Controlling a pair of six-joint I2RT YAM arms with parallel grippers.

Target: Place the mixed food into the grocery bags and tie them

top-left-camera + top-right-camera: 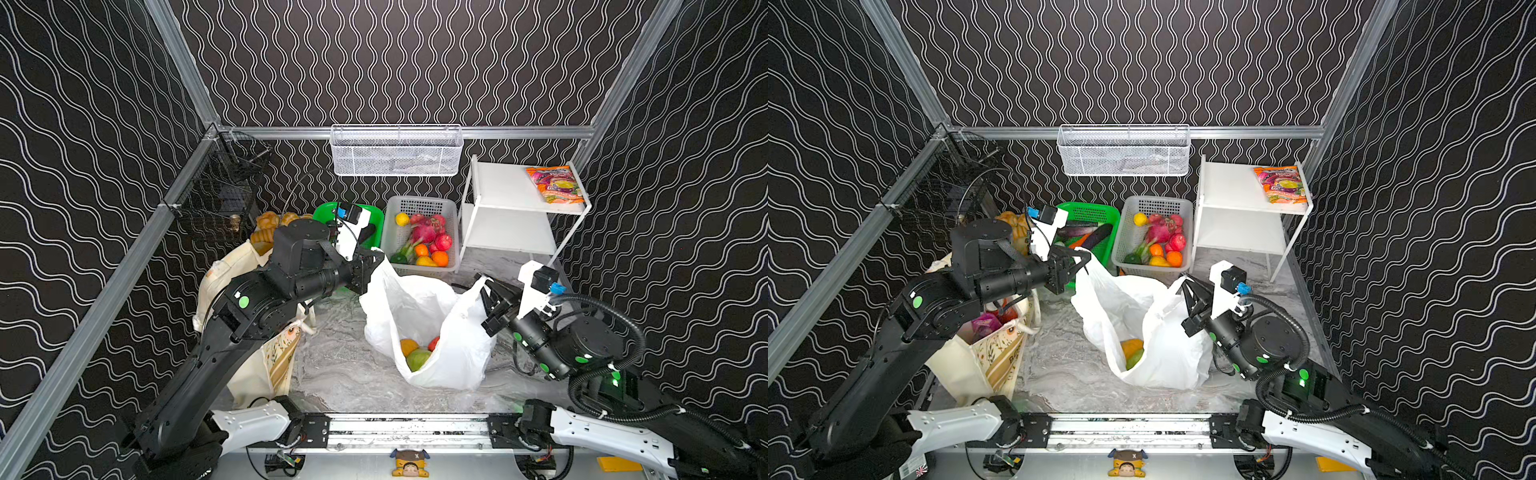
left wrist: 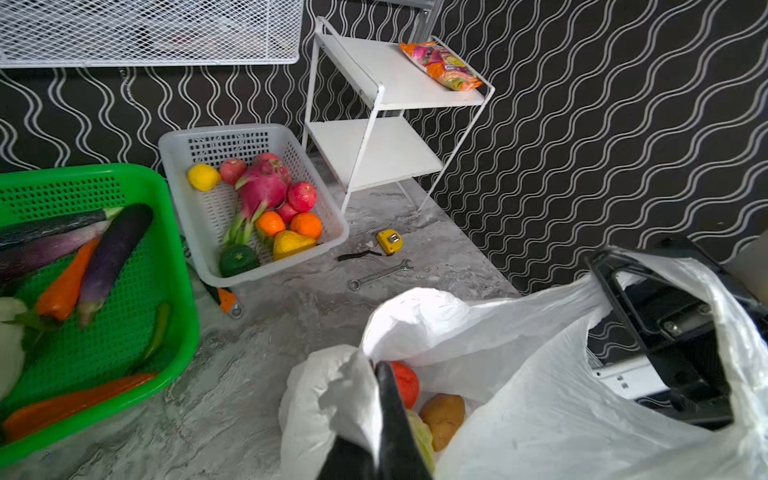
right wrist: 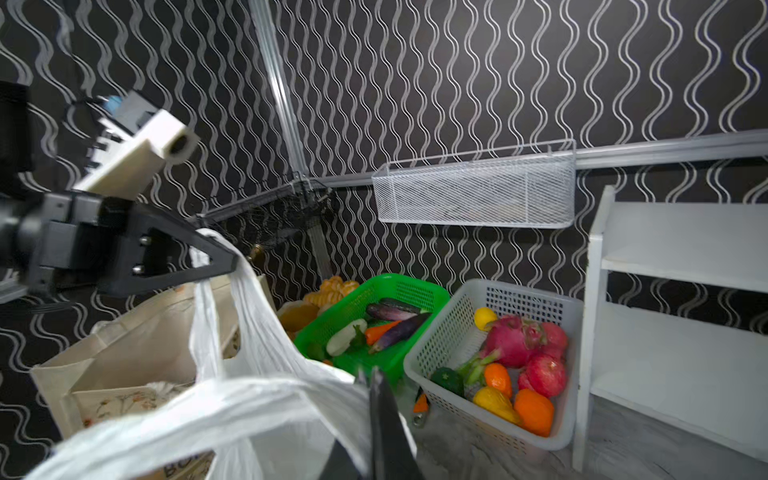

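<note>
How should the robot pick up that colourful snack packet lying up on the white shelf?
Pinch the snack packet by its thin sealed end, the one nearest the front edge of the white shelf, on its top board. Come in from the open front, about level with that board. It lies flat, so that thin end is probably easier for the jaws to close on than its wide face.

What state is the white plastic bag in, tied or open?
Open, not tied: the left gripper and right gripper hold the handles of the white plastic bag apart, and food shows inside.
</note>
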